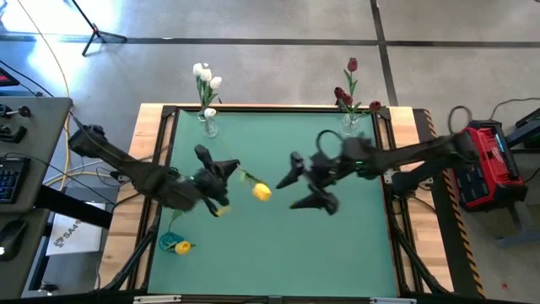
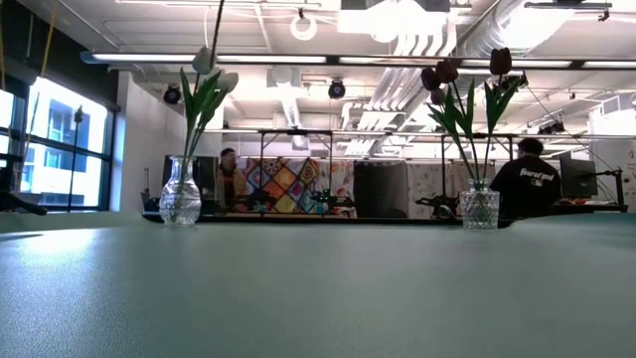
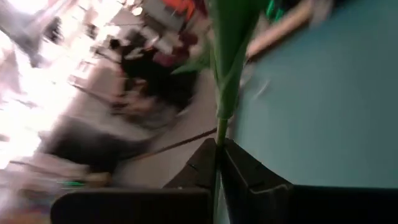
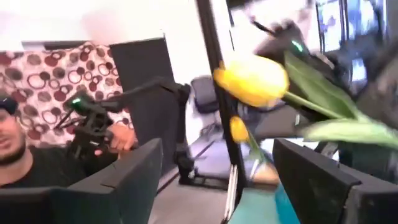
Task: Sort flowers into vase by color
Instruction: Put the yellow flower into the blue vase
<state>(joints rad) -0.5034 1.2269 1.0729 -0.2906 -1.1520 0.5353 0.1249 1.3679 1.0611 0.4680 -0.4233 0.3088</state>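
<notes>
You have a wide workshop hall around you, with pale concrete floor, ducts and strip lights overhead, and a person in dark clothing seated beyond the far edge. The green table fills the middle, framed in wood. On its far edge stand two glass vases: the left vase holds the white tulips, the right vase holds the dark red tulips. Over the table's centre, your left gripper is clamped tight on the green stem of a yellow tulip, its head pointing toward the right arm. Your right gripper sits just beside that head, jaws spread wide, holding nothing. Another yellow tulip stands in a teal vase near the front left corner.
</notes>
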